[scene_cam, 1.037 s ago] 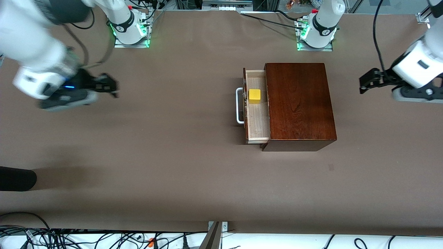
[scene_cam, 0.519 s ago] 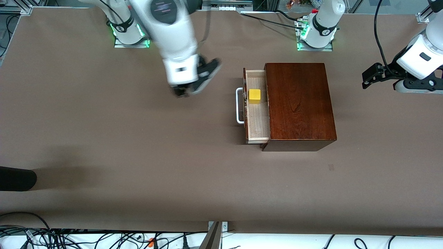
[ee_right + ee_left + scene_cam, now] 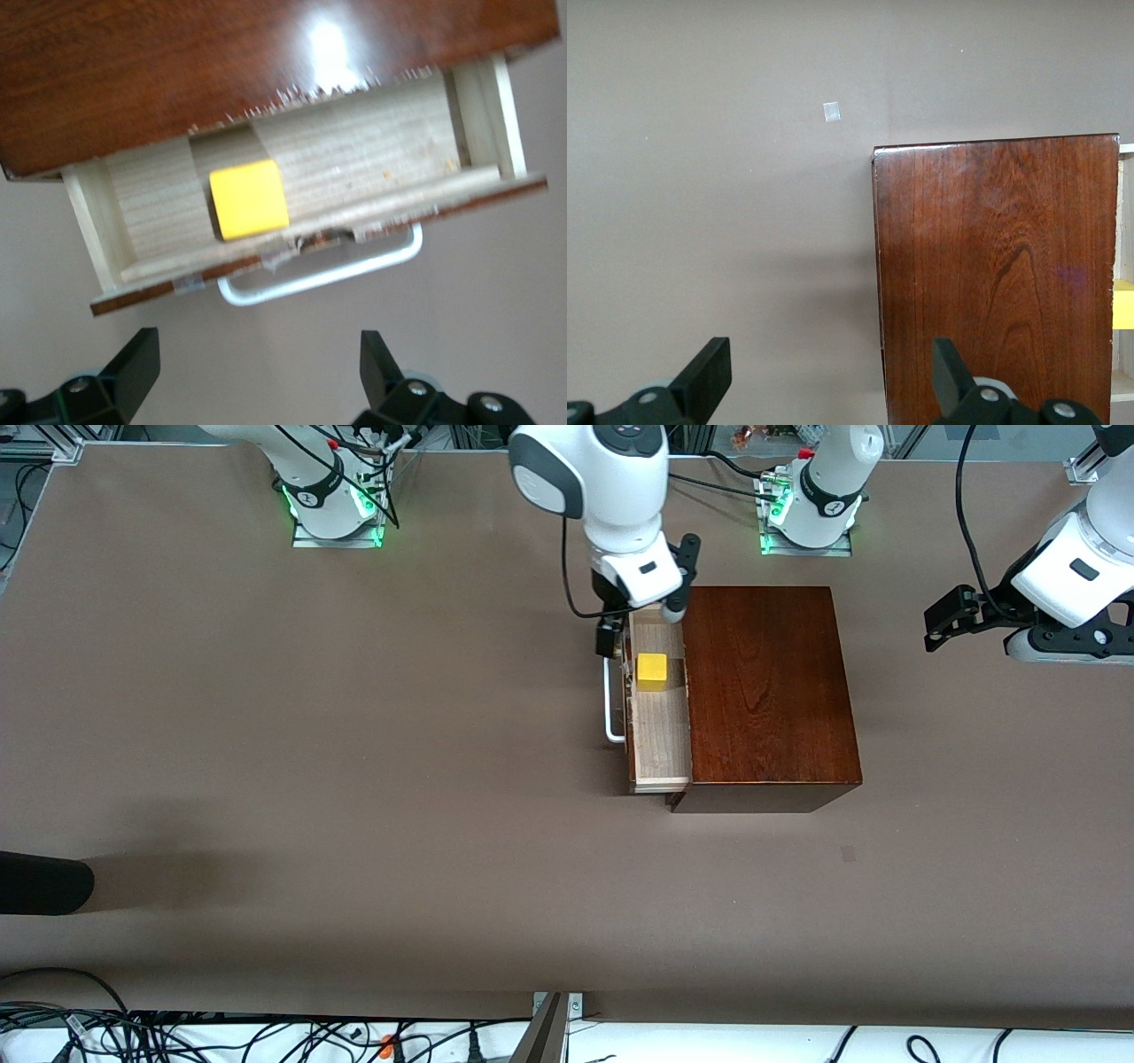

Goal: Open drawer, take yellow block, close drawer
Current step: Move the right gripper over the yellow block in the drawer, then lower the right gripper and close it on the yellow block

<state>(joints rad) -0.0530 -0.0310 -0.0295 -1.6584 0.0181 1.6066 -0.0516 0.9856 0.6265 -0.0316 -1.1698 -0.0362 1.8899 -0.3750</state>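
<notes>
The drawer (image 3: 660, 735) of the dark reddish-brown wooden box (image 3: 766, 691) stands pulled out, showing its pale interior and white loop handle (image 3: 611, 700). The yellow block (image 3: 652, 671) sits inside it. My right gripper (image 3: 640, 624) is open and empty over the end of the drawer nearest the robot bases, well above the table, with the block a little nearer the camera. In the right wrist view the block (image 3: 249, 199), drawer (image 3: 381, 155) and handle (image 3: 328, 270) lie ahead of the open gripper (image 3: 257, 372). My left gripper (image 3: 952, 624) waits open and empty, off the box at the left arm's end; its wrist view shows the box (image 3: 992, 266).
A dark rounded object (image 3: 44, 881) lies at the table edge at the right arm's end, nearer the camera. A small pale mark (image 3: 848, 854) is on the table nearer the camera than the box. Cables (image 3: 177, 1036) run along the near edge.
My right arm has swung from the right arm's end of the table to over the open drawer. The left gripper has shifted only slightly. Drawer and block have not moved.
</notes>
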